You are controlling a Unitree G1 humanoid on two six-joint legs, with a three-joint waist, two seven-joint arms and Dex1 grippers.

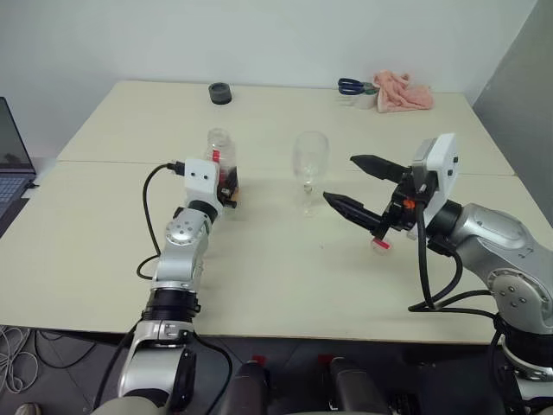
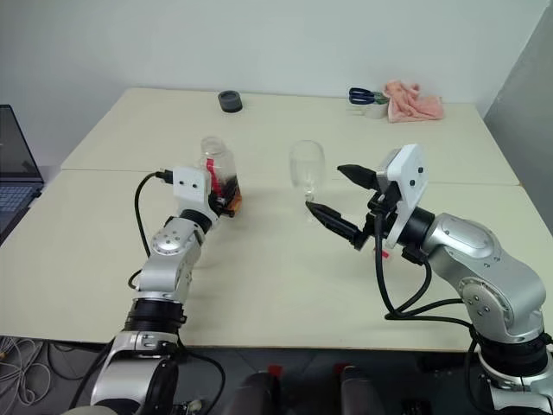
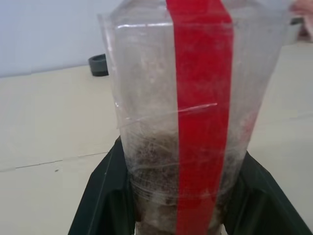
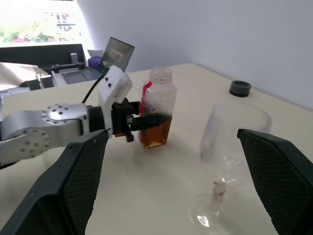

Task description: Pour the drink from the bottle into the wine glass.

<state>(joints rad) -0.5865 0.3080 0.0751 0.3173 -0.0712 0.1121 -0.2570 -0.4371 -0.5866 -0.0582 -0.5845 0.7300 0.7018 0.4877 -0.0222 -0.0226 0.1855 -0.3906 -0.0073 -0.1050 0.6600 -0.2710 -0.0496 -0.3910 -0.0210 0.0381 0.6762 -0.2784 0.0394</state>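
Note:
My left gripper (image 1: pixel 229 192) is shut on the lower part of the bottle (image 1: pixel 220 160), a small clear one with a red label strip (image 3: pixel 200 112). The bottle stands upright, left of the wine glass (image 1: pixel 309 164), and its mouth (image 4: pixel 159 74) has no cap on it. The drink (image 4: pixel 155 134), an amber liquid, fills only the bottom of the bottle. The clear stemmed wine glass stands upright on the table. My right gripper (image 1: pixel 341 179) hovers open just right of the wine glass and holds nothing. A small pink-red piece (image 1: pixel 380 245) shows under its lower finger.
At the far side of the pale table (image 1: pixel 285 277) lie a small dark round object (image 1: pixel 220 92), blue scissors (image 1: pixel 350 86) and a pink cloth (image 1: pixel 402 91). A laptop (image 1: pixel 9 160) sits off the left edge.

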